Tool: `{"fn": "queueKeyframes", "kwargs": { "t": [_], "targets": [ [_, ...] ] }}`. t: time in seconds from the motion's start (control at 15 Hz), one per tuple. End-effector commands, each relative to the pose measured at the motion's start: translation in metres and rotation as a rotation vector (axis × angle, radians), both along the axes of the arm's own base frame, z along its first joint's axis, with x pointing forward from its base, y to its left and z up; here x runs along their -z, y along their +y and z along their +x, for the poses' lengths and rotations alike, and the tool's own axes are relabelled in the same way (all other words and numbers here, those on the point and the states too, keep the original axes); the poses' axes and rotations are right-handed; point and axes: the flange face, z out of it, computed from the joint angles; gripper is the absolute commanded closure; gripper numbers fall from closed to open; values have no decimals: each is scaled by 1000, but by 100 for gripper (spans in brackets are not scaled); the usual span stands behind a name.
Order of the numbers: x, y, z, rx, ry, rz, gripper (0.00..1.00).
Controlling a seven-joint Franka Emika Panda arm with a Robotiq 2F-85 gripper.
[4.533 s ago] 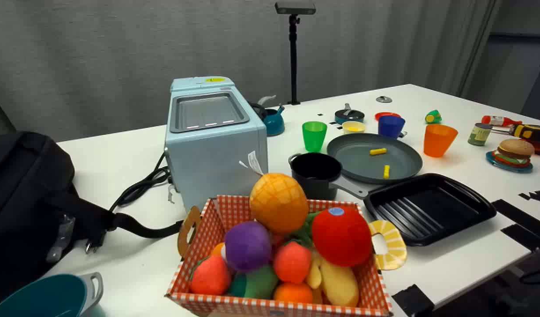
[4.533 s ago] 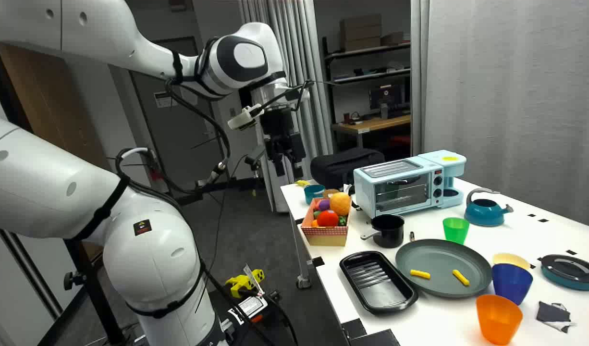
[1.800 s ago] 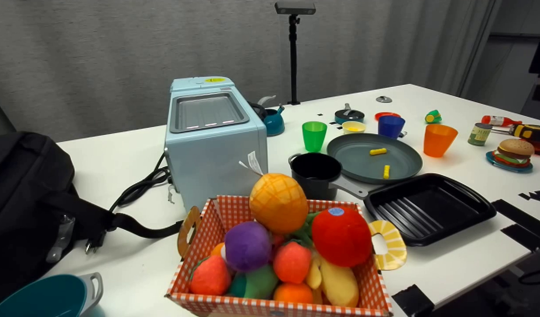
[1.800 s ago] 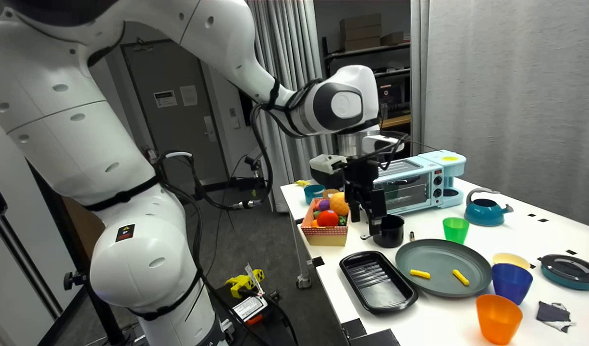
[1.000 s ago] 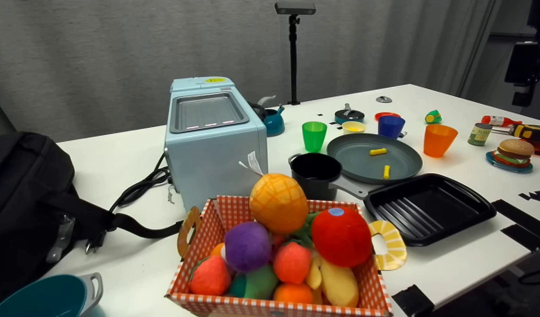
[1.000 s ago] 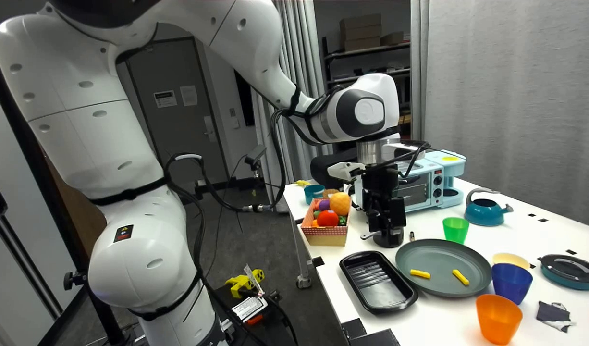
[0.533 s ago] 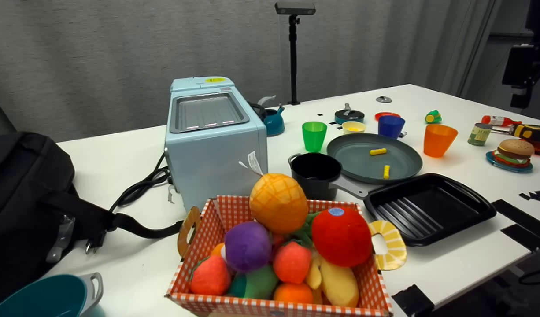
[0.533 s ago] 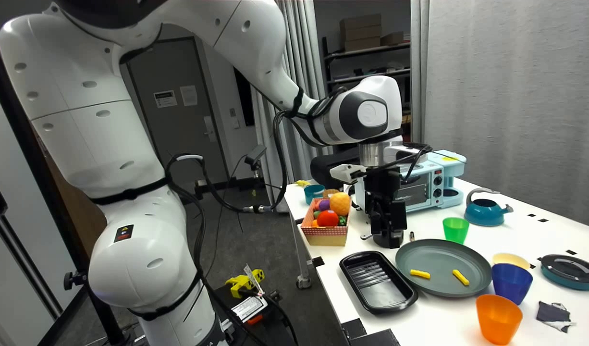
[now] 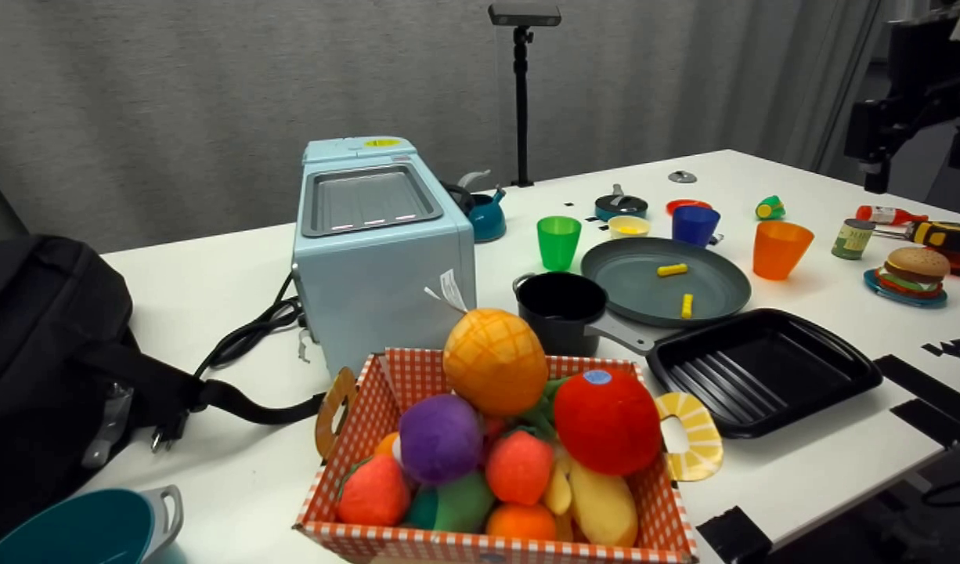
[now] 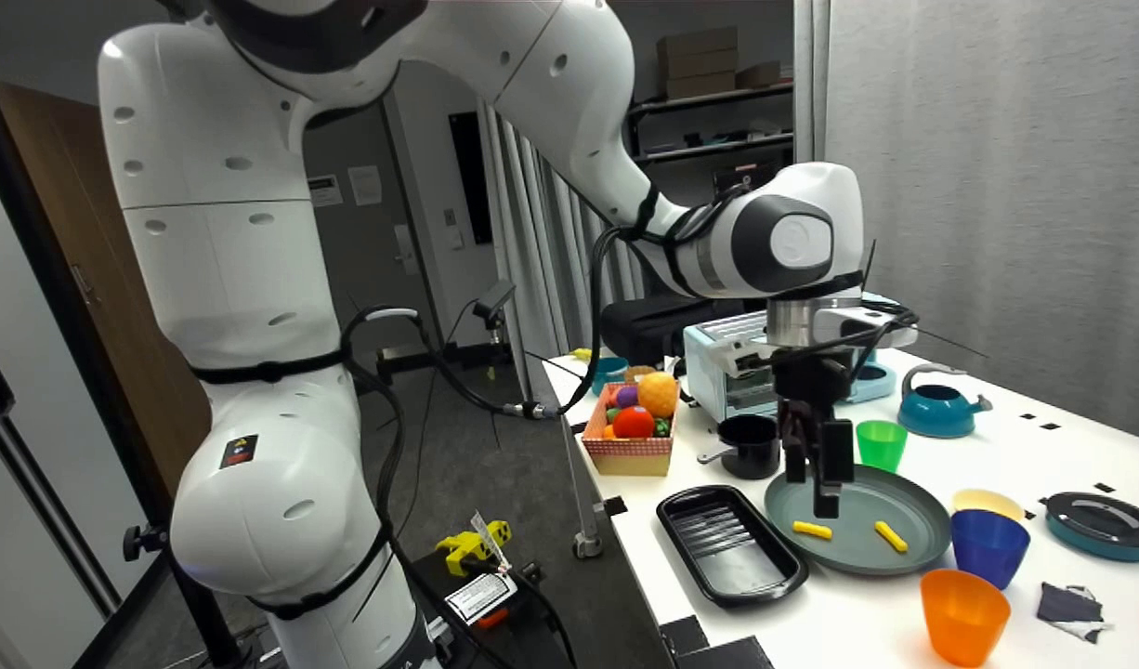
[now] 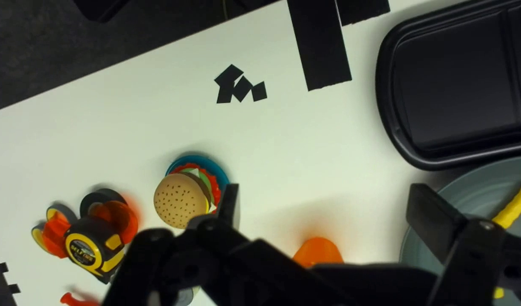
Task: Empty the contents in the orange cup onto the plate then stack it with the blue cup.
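Observation:
The orange cup [image 9: 781, 251] stands upright on the table; it also shows in an exterior view [image 10: 965, 618]. In the wrist view the orange cup [image 11: 318, 253] lies below between my fingers, partly hidden by the gripper; its inside is hidden. My gripper [image 11: 327, 202] is open and empty, held above the table; in an exterior view the gripper [image 10: 810, 488] hangs in front of the plate [image 10: 867, 497]. Two yellow sticklike pieces [image 10: 812, 530] [image 10: 891, 536] lie on the plate. The blue cup [image 10: 989, 548] stands beside the plate near the orange cup, out of view in the wrist view.
A black ridged tray [image 10: 732, 544], a black pot [image 10: 753, 446] and a green cup [image 10: 881, 444] stand round the plate. A pale yellow cup [image 10: 989, 504] is behind the blue cup. A toy burger [image 9: 911, 270], a can [image 9: 853, 239] and a tape measure [image 11: 92, 246] lie past the orange cup.
My arm has swung from beyond the table's edge, past the fruit basket and pot, to in front of the plate. It nearly paused by the pot. The cups and pieces have not moved.

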Motion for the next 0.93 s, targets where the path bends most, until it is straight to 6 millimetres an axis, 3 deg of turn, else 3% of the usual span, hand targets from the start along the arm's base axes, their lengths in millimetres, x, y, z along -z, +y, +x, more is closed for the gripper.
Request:
{"fn": "queueKeyframes", "kwargs": {
  "t": [0.0,0.27,0.87],
  "targets": [
    [20,-35,35,57,-15,8,0],
    [39,-59,65,72,-81,40,0],
    [64,-73,110,124,-191,30,0]
  ]
}}
